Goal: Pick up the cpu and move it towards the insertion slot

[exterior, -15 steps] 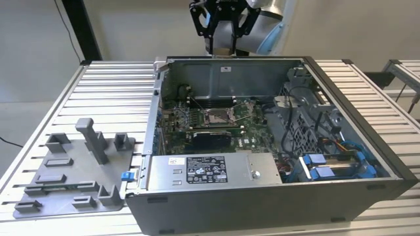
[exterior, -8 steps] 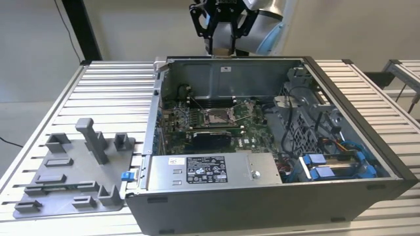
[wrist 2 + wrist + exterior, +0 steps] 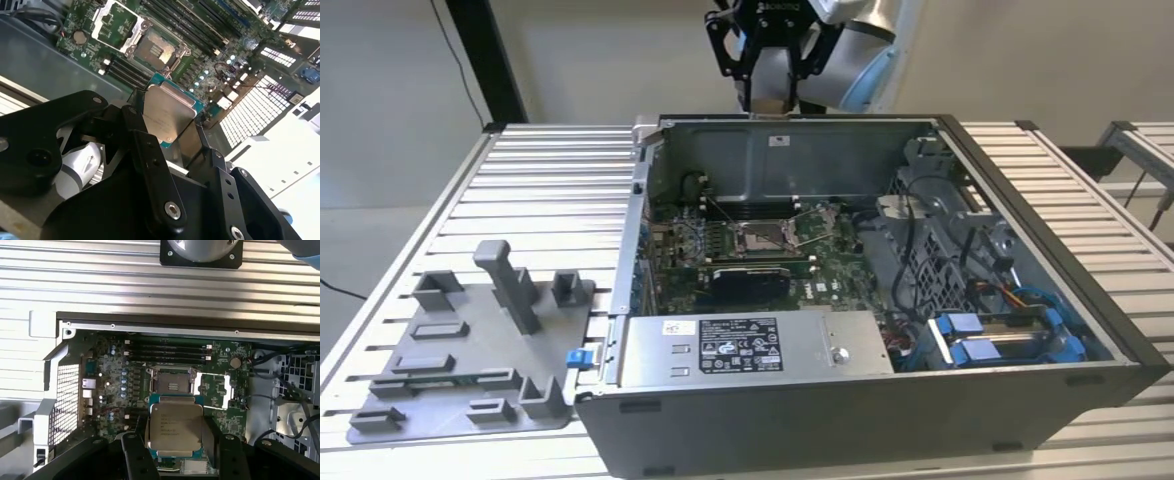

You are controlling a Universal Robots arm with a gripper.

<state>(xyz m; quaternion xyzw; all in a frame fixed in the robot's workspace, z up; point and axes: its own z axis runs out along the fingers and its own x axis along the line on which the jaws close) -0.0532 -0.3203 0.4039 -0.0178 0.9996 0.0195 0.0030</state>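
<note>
The hand (image 3: 175, 440) holds the cpu (image 3: 175, 427) clamped between its two black fingers (image 3: 136, 452), silvery top facing the camera in both wrist views; in the second wrist view the cpu (image 3: 167, 114) sits at the fingers' tips, above the green motherboard (image 3: 200, 65); the insertion slot (image 3: 172, 384) lies open in the board's middle, just beyond the chip and apart from it; in the exterior view the arm (image 3: 781, 50) hangs over the computer case's (image 3: 854, 300) far wall; the grey tray (image 3: 467, 350) rests near the table's (image 3: 547, 180) near corner, on the exterior view's left.
</note>
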